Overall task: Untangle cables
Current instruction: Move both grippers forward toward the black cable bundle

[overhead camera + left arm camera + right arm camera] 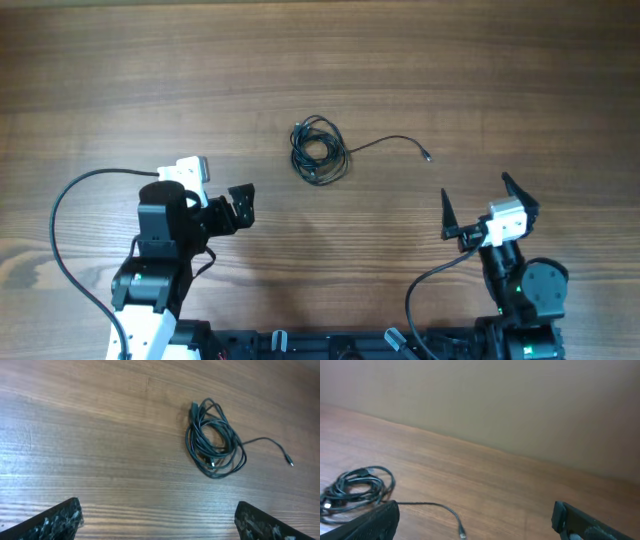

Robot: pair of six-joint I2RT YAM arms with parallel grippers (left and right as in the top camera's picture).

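A black cable (318, 152) lies coiled in a tangle at the middle of the wooden table, with one loose end running right to a small plug (426, 156). The left wrist view shows the coil (215, 440) ahead and to the right. The right wrist view shows it (355, 491) at the far left, with the plug end (462, 533) nearer. My left gripper (240, 205) is open and empty, left of and nearer than the coil. My right gripper (480, 205) is open and empty, right of the plug end.
The wooden table (150, 80) stretches around the coil. A plain beige wall (520, 400) stands beyond the table's far edge. Each arm's own black lead (70, 200) loops near its base.
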